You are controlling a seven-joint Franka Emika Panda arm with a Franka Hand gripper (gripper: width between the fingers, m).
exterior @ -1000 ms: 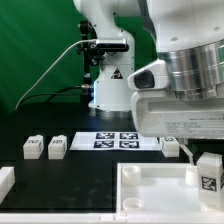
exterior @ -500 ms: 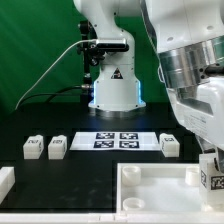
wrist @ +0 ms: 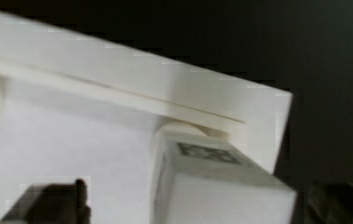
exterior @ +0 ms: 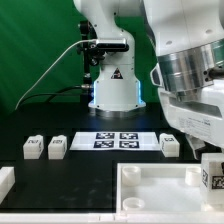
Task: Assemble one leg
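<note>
From the exterior view, my gripper [exterior: 210,158] hangs at the exterior view's right. My fingers are open around the leg [exterior: 212,179]. It stands on the panel [exterior: 150,192], at its corner on the exterior view's right. I think this is the step where the leg goes into the panel's corner. Next I must grip it again and keep turning it in.

The marker board [exterior: 115,140] lies behind the panel. The left spare leg [exterior: 33,147] and the middle spare leg [exterior: 57,147] sit well apart from me. The right spare leg [exterior: 170,145] is near my hand, so I could bump it.

In the wrist view, the leg [wrist: 217,185] shows its tag, and its round end sits close to the panel's raised rim [wrist: 137,95]. One dark fingertip [wrist: 48,205] shows on each side of it. I cannot see a hole there, and the rim could catch the leg if I tilt.
</note>
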